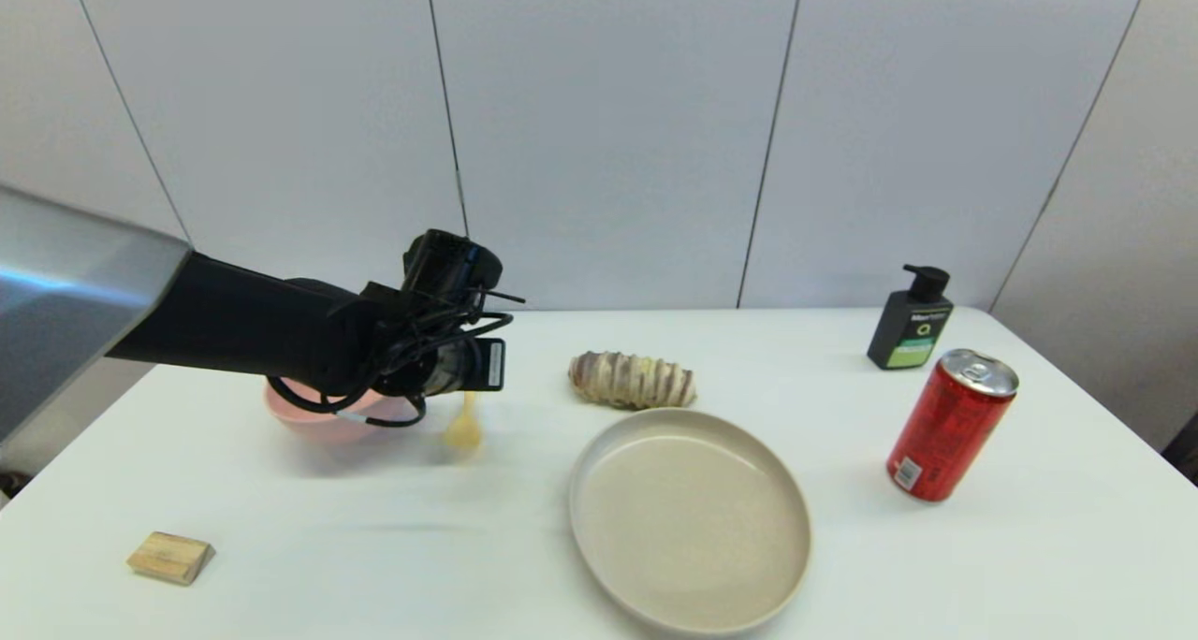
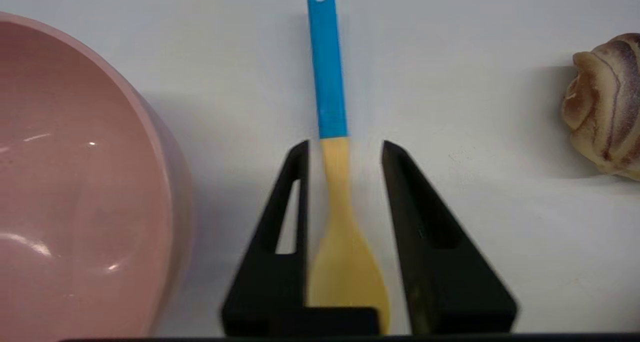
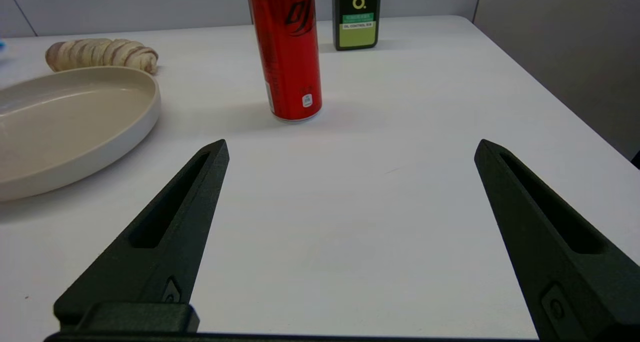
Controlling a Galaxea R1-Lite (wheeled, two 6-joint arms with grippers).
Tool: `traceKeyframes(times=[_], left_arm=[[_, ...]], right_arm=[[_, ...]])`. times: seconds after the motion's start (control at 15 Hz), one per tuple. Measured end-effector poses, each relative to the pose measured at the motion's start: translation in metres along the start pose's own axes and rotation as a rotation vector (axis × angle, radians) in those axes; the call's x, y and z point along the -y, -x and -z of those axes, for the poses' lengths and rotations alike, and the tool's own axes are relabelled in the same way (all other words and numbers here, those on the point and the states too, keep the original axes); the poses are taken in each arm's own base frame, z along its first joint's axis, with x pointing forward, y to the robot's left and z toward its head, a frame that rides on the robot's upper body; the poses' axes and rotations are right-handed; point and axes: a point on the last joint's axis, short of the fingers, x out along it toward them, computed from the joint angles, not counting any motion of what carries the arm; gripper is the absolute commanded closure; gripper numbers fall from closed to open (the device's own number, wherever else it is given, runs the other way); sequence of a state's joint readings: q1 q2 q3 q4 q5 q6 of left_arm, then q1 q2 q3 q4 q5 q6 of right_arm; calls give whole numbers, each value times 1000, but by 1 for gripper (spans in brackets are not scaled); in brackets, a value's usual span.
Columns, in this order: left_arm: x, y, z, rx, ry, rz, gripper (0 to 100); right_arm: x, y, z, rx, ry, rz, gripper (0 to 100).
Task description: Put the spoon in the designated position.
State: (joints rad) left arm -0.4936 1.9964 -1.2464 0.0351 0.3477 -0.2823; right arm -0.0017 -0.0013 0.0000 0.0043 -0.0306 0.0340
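The white counter (image 1: 393,546) fills the lower frame of the head view, backed by pale grey wall panels (image 1: 608,125) with dark vertical seams. The left end effector (image 2: 345,147), centre-left in the head view, is released: its fingers flank the small plastic spoon with yellow bowl and blue handle (image 2: 332,147) with a gap on each side. The spoon lies between the pink bowl (image 2: 85,182) and the striped bread roll (image 2: 607,104). The right end effector (image 3: 350,149) is spread wide over bare counter, near the red can (image 3: 290,47) and beige round plate (image 3: 75,127).
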Motion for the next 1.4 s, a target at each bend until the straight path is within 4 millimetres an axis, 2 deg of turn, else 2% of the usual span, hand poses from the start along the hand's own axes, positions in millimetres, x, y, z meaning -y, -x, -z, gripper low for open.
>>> traceKeyframes(times=[0.33, 0.53, 0.67, 0.8, 1.07, 1.27, 1.4], left_arm=[[0, 9, -1, 11, -14, 13, 0], [2, 31, -6, 34, -17, 42, 0], [2, 58, -11, 53, -24, 69, 0], [-2, 93, -21, 83, -26, 116, 0], [-26, 165, -35, 193, 9, 180, 0], [-54, 217, -28, 294, 28, 202, 0], [-80, 242, -11, 345, 12, 170, 0]], right_arm=[[0, 0, 0, 0, 0, 0, 0], [0, 0, 0, 0, 0, 0, 0], [0, 0, 0, 0, 0, 0, 0], [0, 0, 0, 0, 0, 0, 0], [0, 0, 0, 0, 0, 0, 0], [0, 0, 0, 0, 0, 0, 0], [0, 0, 0, 0, 0, 0, 0]])
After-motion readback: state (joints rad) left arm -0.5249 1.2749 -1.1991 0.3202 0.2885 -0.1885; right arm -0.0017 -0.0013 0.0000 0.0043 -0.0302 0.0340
